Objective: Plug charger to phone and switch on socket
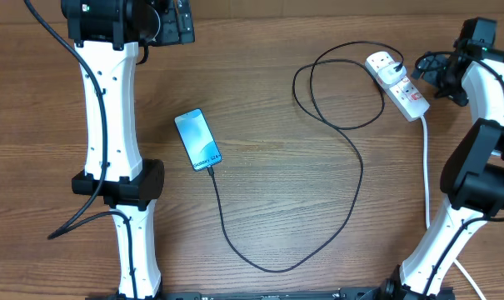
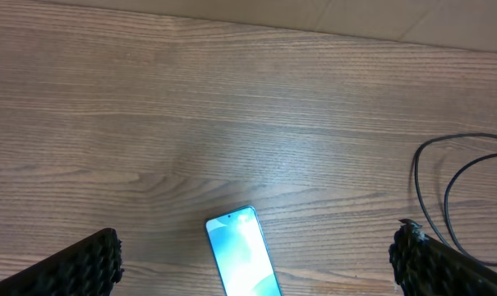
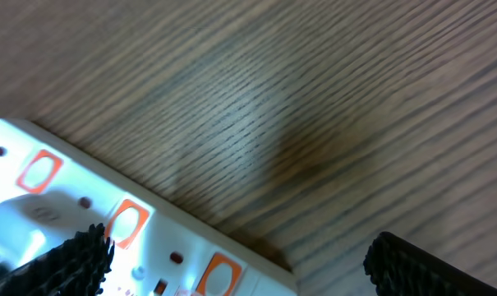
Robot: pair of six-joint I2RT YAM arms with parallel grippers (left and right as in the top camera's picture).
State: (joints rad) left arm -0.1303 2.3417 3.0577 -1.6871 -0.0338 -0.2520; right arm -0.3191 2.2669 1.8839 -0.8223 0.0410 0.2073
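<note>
The phone [image 1: 198,139] lies flat left of the table's centre, its cyan screen up. The charger's thin black cable [image 1: 351,208] runs from the phone's near end, loops across the table and ends at a white plug [image 1: 385,60] in the white socket [image 1: 399,83] at the back right. In the left wrist view the phone [image 2: 242,256] shows below, between the wide-apart fingers of my open left gripper [image 2: 256,265]. High at the back left is that left gripper [image 1: 170,23]. My right gripper [image 1: 436,71] is open beside the socket [image 3: 84,214], with nothing between its fingers [image 3: 63,263].
The socket's thick white cord [image 1: 426,167] runs down the right side next to the right arm [image 1: 476,167]. The left arm [image 1: 110,125] stretches along the left side. Loops of black cable [image 2: 433,193] lie right of the phone. Orange-red marks [image 3: 126,222] dot the socket's face.
</note>
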